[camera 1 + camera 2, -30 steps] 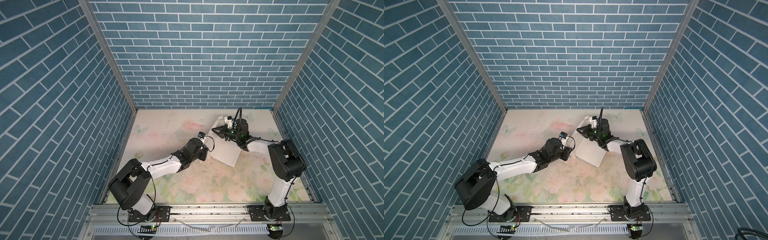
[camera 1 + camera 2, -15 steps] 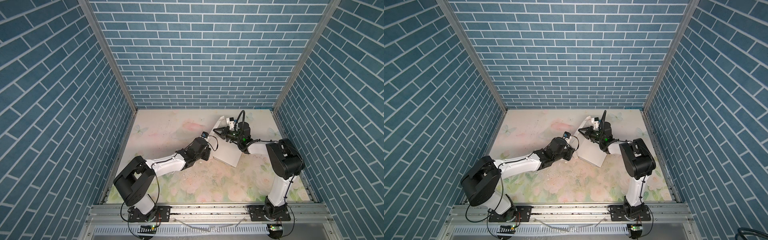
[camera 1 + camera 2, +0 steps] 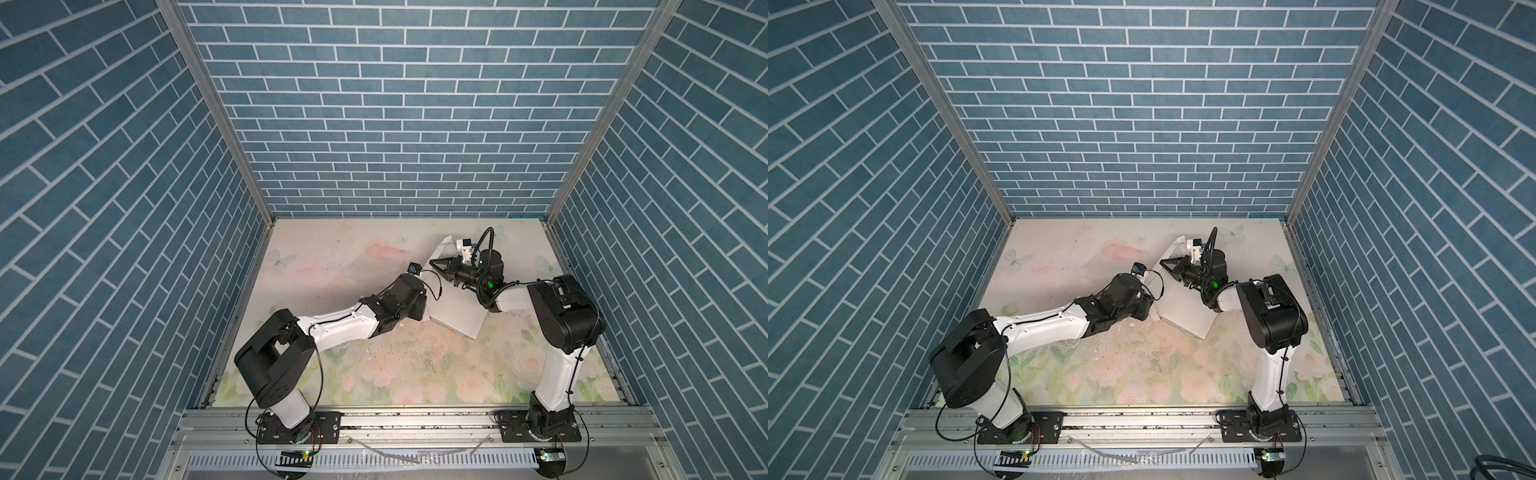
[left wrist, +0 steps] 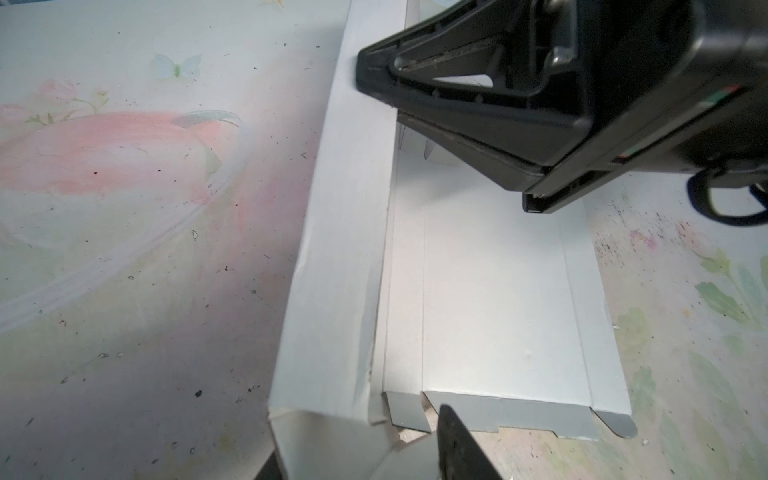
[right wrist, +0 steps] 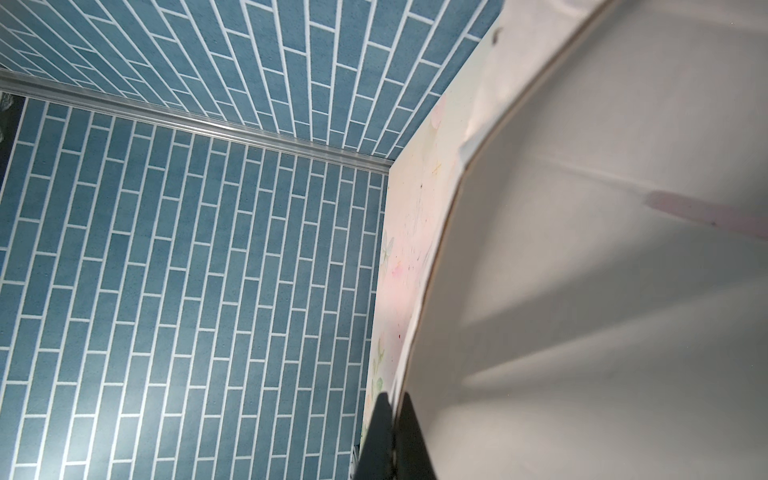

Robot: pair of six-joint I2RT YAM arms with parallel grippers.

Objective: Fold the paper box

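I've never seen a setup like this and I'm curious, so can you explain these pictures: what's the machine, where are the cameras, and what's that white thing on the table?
It is a robot with two arms, the left arm and the right arm, each ending in a two-fingered gripper. Both top views look down from one camera head above; the other two pictures come from cameras on the wrists. On the flowered table lies a half-folded white box, one long wall raised. The right gripper is shut on that wall's top edge. The left gripper has its fingers apart around a corner of the box, not clearly gripping.
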